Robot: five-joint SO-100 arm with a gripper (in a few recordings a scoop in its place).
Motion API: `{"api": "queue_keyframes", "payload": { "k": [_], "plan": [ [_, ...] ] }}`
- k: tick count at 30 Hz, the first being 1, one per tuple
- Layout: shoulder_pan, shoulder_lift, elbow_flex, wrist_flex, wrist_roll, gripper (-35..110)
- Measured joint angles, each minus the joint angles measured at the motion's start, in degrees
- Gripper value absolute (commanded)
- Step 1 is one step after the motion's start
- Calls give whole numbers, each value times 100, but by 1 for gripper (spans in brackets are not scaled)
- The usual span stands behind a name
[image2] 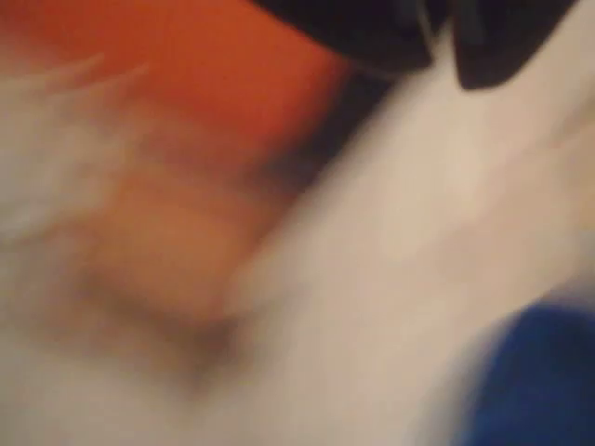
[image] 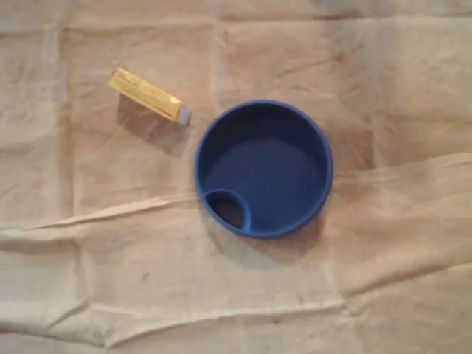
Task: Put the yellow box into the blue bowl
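Currently: yellow box (image: pixel 147 94) lies near blue bowl (image: pixel 263 168) on cloth-covered bench (image: pixel 398 280), awaiting pickup; jaws blurred, opening indeterminable

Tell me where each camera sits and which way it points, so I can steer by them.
Overhead view: fixed above, facing straight down on the creased beige cloth, the long flat yellow box and, to its lower right, the round blue plastic bowl.
Wrist view: rides on the arm, close above the cloth, badly blurred; dark shapes at the top edge look like the hand, open or shut unclear; an unidentifiable orange blur upper left.
Shared: the cloth, and probably the bowl, a blue patch at the wrist view's lower right.
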Motion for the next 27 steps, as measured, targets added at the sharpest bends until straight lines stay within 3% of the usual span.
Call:
{"api": "queue_keyframes", "payload": {
  "k": [15,27],
  "plan": [
    [2347,-2663,-35,-9,-747,0],
    [2602,-3639,-791,-9,-844,0]
  ]
}}
